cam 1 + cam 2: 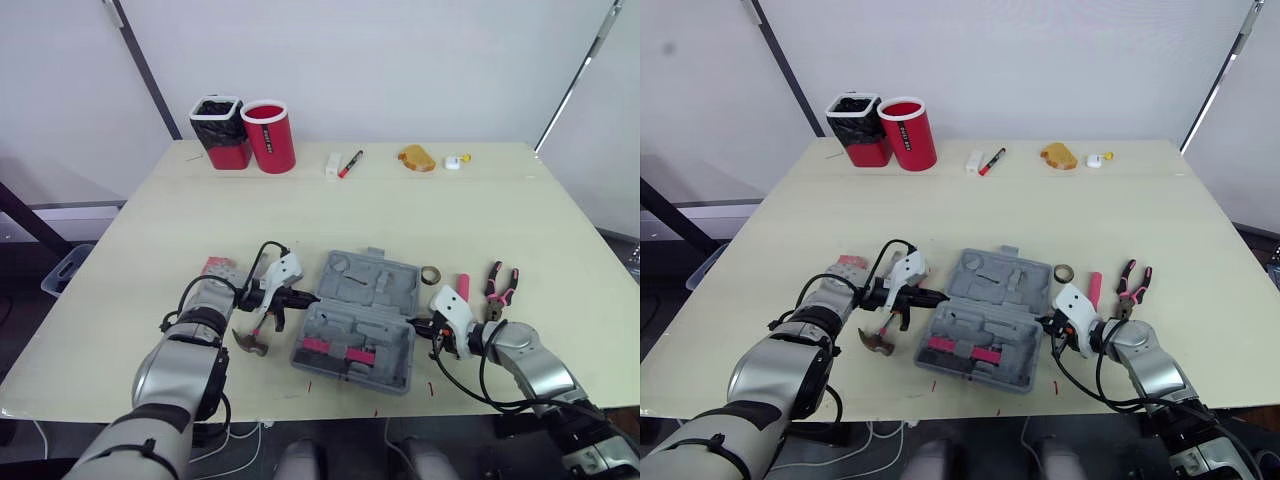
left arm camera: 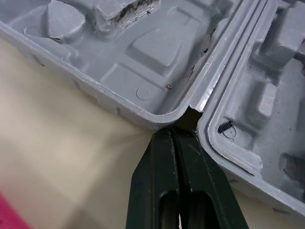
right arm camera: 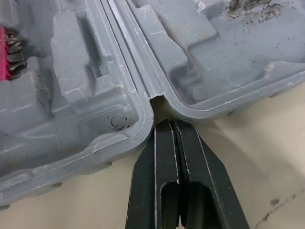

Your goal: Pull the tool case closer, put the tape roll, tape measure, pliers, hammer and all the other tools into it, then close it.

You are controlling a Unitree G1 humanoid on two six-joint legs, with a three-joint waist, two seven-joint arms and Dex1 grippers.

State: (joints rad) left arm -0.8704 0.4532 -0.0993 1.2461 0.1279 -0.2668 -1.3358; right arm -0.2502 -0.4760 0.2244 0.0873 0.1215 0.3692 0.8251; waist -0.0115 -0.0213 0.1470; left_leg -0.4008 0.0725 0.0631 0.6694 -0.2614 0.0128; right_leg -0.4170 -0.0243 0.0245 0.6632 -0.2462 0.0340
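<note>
Left eye view: the open tool case (image 1: 358, 322) lies near the front edge of the worktop (image 1: 150, 230), between your arms, with the pliers (image 1: 500, 288) and tape roll (image 1: 431, 274) to its right. Left wrist view: your left fingers (image 2: 157, 181) are pressed together and empty, tips at the hinge notch. Right wrist view: your right fingers (image 3: 164, 167) are likewise closed and empty at the opposite notch. If you pull unevenly, the tips will likely slip out or the case will twist.

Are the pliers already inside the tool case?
No, the pliers lie on the table, to the right of the open tool case and apart from it.
</note>
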